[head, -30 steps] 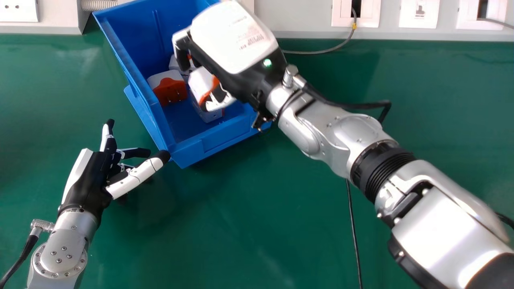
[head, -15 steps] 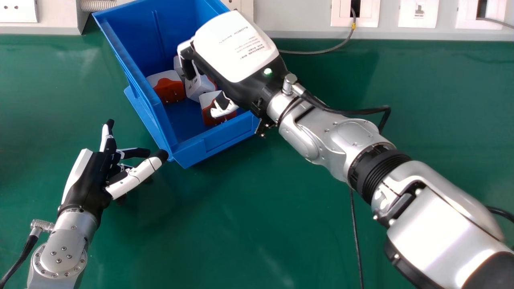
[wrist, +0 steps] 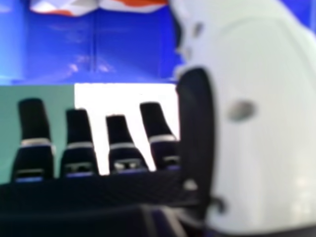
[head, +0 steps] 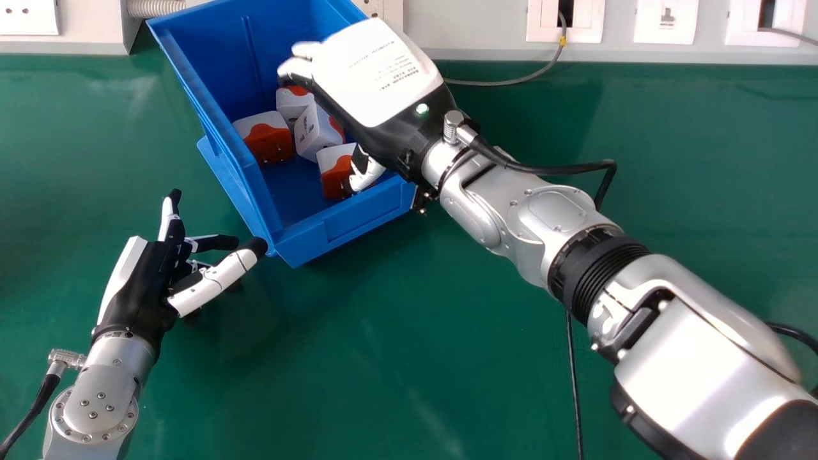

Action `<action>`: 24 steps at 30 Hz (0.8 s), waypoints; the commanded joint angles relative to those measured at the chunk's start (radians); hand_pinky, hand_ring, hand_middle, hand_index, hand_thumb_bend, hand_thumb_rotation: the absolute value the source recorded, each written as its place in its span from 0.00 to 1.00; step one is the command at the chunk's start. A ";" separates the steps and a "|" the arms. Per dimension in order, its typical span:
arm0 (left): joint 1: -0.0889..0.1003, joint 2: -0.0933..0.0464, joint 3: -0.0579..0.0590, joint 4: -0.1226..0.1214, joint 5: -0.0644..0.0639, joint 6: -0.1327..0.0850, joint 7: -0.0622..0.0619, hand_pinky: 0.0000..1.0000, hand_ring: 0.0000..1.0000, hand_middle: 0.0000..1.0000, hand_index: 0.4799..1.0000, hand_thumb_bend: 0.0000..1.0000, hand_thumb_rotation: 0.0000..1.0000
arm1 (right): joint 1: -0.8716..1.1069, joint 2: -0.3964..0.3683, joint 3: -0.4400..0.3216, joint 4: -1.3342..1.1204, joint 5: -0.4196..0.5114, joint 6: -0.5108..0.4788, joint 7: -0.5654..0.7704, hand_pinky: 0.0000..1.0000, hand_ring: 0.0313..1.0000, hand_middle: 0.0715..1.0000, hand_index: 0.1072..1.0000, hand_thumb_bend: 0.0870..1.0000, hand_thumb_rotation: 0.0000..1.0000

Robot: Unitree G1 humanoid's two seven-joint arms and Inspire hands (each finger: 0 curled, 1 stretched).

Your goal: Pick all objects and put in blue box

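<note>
The right hand [head: 383, 76] has let go: its fingers are opening, still partly curled, and grip nothing, probably because the last piece was just to be dropped, not placed with care. It is above the blue plastic open-top box [head: 367, 220], so a released piece should fall inside the walls. Below lie four white-and-orange block-shaped plug adapters [head: 265, 142], close together but turned differently, which suggests that order is not important here. One is beside the thumb; I cannot tell if they touch. The box stands on the green smooth surface [head: 415, 332], near the wall. The idle left hand [head: 144, 287] is at its near left side, fingers relaxed.
</note>
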 commanded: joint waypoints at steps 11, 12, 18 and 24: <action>0.080 -0.046 -0.059 0.077 0.041 0.070 -0.062 0.56 0.65 0.77 0.68 0.77 0.54 | 0.219 -0.164 -0.078 -0.337 0.048 -0.252 -0.304 0.73 0.89 0.92 0.85 0.83 0.14; 0.079 -0.045 -0.059 0.080 0.042 0.068 -0.062 0.56 0.65 0.77 0.68 0.77 0.54 | 0.241 -0.174 -0.077 -0.340 0.039 -0.291 -0.368 0.74 0.88 0.92 0.85 0.83 0.15; 0.070 -0.039 -0.061 0.090 0.046 0.067 -0.064 0.56 0.65 0.77 0.68 0.76 0.54 | 0.273 -0.192 -0.056 -0.269 -0.015 -0.431 -0.644 0.71 0.86 0.87 0.81 0.79 0.27; 0.064 -0.038 -0.062 0.094 0.048 0.067 -0.060 0.56 0.65 0.77 0.69 0.77 0.55 | 0.371 -0.246 -0.072 -0.235 -0.045 -0.503 -0.900 0.68 0.80 0.81 0.79 0.76 0.34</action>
